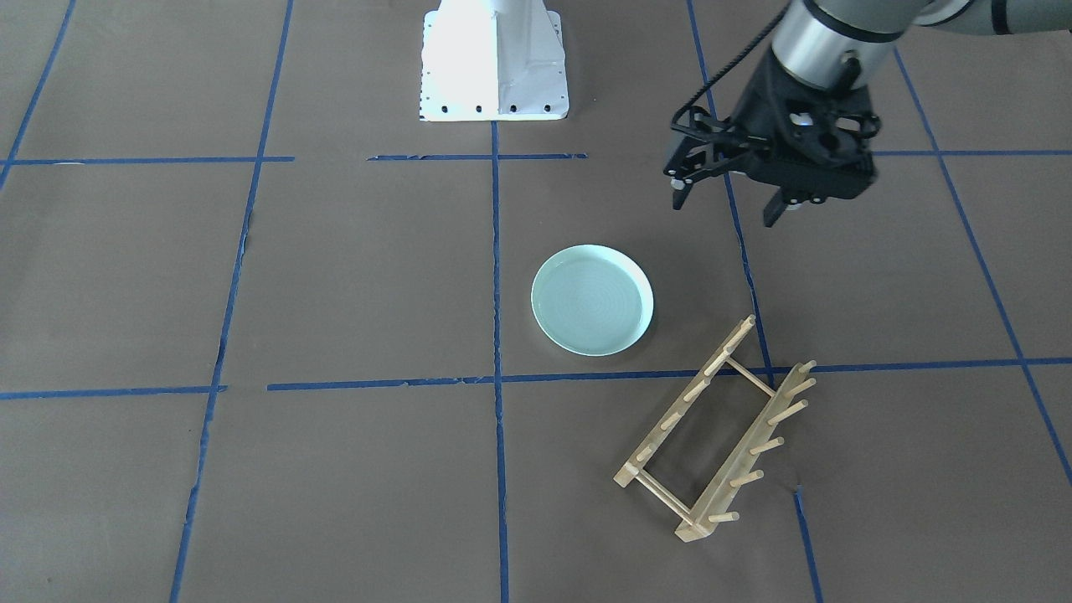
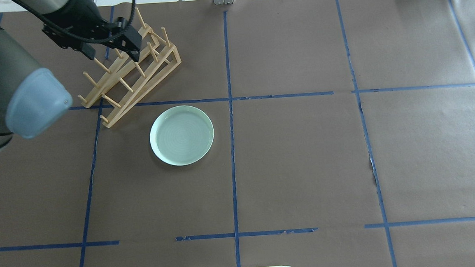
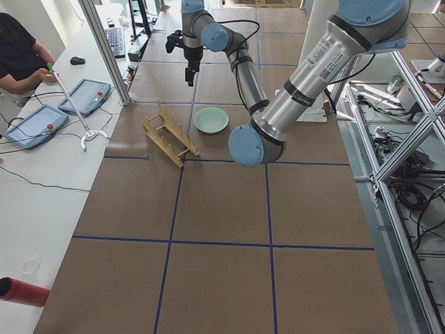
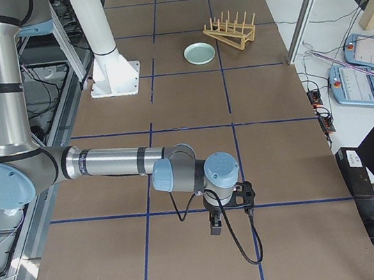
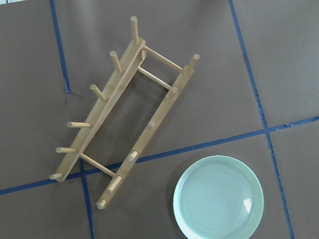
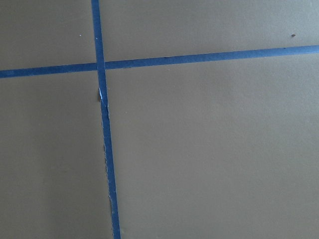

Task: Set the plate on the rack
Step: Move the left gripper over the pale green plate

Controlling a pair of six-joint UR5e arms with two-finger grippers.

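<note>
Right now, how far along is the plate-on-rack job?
Nothing is done yet: the plate lies flat on the table beside the rack, which is empty. The left gripper hangs open above the table, holding nothing. Grasping, lifting and slotting the plate remain.

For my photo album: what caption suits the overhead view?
Left tool hangs open above the table; mint plate lies flat beside the empty wooden rack.

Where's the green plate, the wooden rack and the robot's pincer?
plate [image 2: 182, 135]: overhead view, middle of its inside.
rack [image 5: 160, 112]: left wrist view, on one rail.
left pincer [image 1: 724, 209]: front-facing view, midway between its fingertips.
</note>
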